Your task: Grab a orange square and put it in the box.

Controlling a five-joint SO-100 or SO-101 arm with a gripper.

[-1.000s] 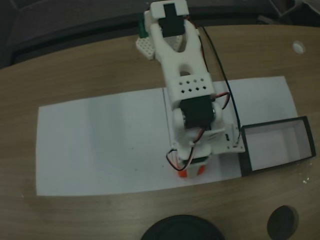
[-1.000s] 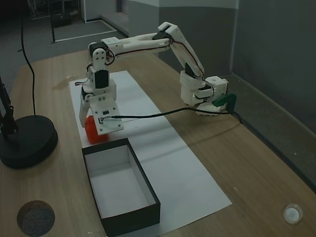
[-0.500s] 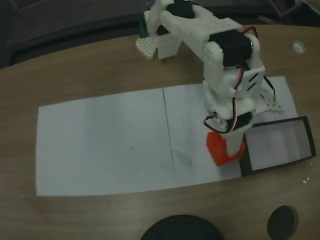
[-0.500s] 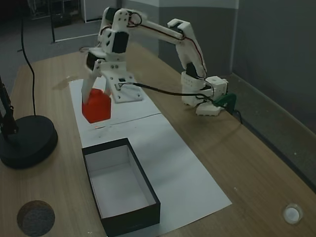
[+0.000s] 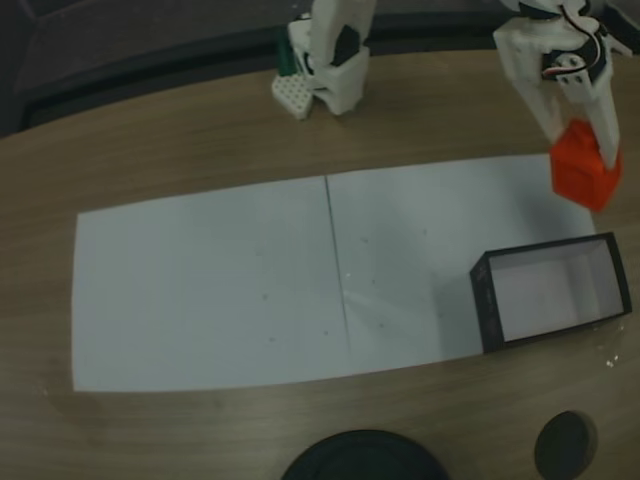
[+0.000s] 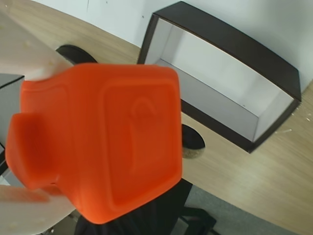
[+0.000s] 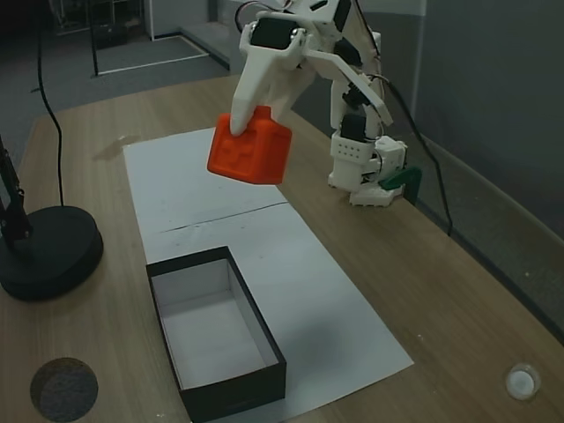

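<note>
My gripper (image 7: 251,132) is shut on the orange square (image 7: 250,150) and holds it high in the air above the white paper. In a fixed view the orange square (image 5: 583,166) hangs beyond the far side of the box (image 5: 482,298), under the gripper (image 5: 580,140). The wrist view has the orange square (image 6: 102,142) very close, its raised mark facing the camera, with white fingers (image 6: 29,49) on its left side. The box (image 7: 216,401), black walled with a pale floor, lies open on the paper; the box (image 6: 220,44) also sits at the upper right of the wrist view.
A round black disc base (image 7: 48,251) with a pole stands at the table's left in a fixed view. A small dark disc (image 7: 63,389) lies near the front corner. The arm's white base (image 7: 366,172) sits at the far table edge. White paper (image 5: 210,290) covers the middle.
The arm has lifted the orange square higher off the paper and swung it toward the arm's base, away from the spot beside the box's end.
</note>
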